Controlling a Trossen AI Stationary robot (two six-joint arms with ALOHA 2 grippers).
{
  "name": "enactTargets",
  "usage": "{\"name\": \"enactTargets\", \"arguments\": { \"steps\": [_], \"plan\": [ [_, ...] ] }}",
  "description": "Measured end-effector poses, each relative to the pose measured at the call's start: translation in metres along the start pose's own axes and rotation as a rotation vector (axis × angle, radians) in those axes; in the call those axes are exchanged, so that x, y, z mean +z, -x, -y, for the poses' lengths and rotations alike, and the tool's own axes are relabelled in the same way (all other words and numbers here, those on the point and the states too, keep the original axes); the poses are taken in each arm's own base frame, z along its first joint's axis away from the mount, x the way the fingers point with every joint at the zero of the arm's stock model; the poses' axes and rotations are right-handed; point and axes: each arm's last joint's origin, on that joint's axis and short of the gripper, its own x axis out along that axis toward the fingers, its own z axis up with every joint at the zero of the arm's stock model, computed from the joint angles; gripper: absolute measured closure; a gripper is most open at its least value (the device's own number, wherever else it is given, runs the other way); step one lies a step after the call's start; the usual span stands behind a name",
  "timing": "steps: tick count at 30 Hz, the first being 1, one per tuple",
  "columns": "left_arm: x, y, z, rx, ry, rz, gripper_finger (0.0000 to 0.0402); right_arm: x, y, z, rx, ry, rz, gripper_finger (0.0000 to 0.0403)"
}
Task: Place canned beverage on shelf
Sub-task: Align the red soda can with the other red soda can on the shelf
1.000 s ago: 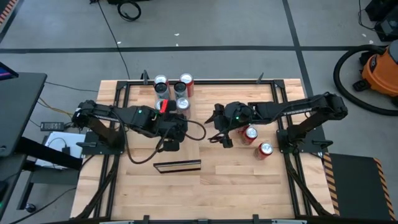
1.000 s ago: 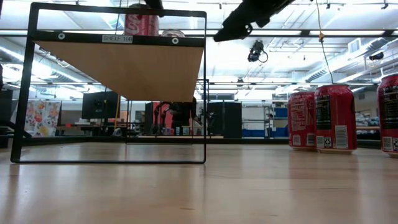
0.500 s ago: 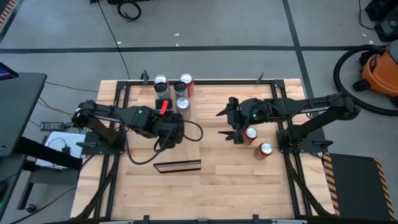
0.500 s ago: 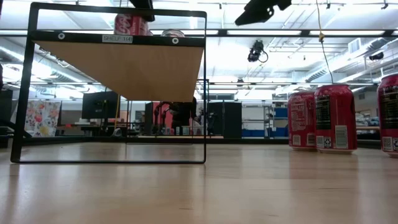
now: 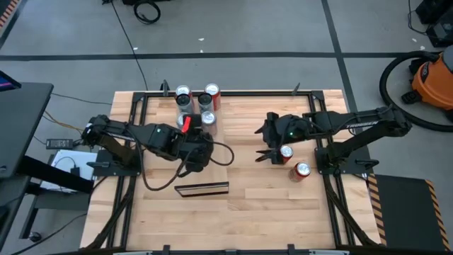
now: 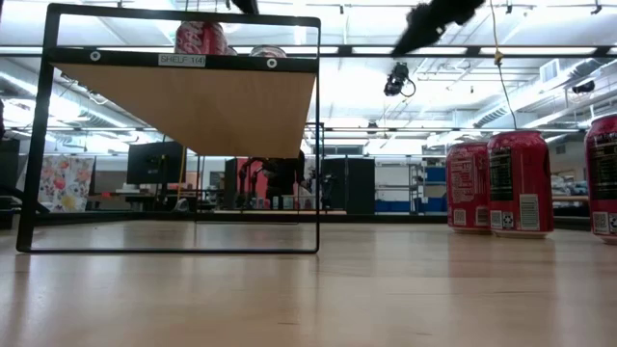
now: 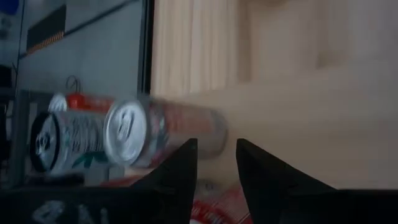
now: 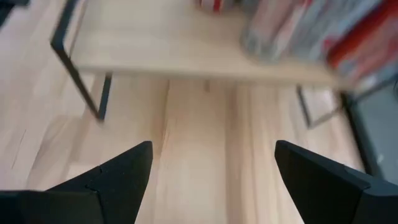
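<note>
Cans first, on my left side: from overhead I see the left hand (image 5: 197, 151) near the middle of the worktop (image 5: 283, 205), over the shelf (image 5: 198, 106) that runs forward from the far edge. In the left wrist view its fingers (image 7: 180, 168) stand close together with only a thin gap and something red and white between them, so I read it as partly closed and perhaps holding something. Just past them a red can (image 7: 168, 127) stands on the shelf beside a silver can (image 7: 65, 140). From worktop height the shelf board (image 6: 193, 101) sits high in its black frame (image 6: 318, 145), with the red can's (image 6: 201, 37) top showing above it. Nearer the front edge a dark flat bar (image 5: 202, 189) is the front end of that frame. Moving right, the right hand (image 5: 267, 144) hovers right of centre, fingers (image 8: 118, 174) spread wide and holding nothing, facing the shelf. Just beside it three more red cans (image 5: 286, 152) stand on the worktop toward the right edge, one (image 5: 301, 171) closer to the front.
</note>
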Motion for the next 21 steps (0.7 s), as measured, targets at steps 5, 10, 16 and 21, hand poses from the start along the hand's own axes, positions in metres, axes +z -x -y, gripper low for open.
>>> {"name": "enactTargets", "arguments": {
  "steps": [5,10,16,21],
  "plan": [
    [0.008,0.003,0.004,-0.012,0.019,0.076,0.0281,-0.018,-0.003,-0.001,-0.048,-0.082,-0.134,0.0054],
    [0.009,0.001,0.001,-0.005,0.041,0.082,0.0281,-0.052,-0.008,0.005,-0.217,-0.126,-0.226,0.0054],
    [0.009,-0.002,-0.003,0.001,0.053,0.078,0.0281,-0.085,-0.004,0.032,-0.338,-0.305,-0.266,0.0053],
    [0.009,-0.005,-0.007,0.009,0.067,0.070,0.0281,-0.105,-0.012,0.044,-0.304,-0.394,-0.291,0.0041]
  ]
}}
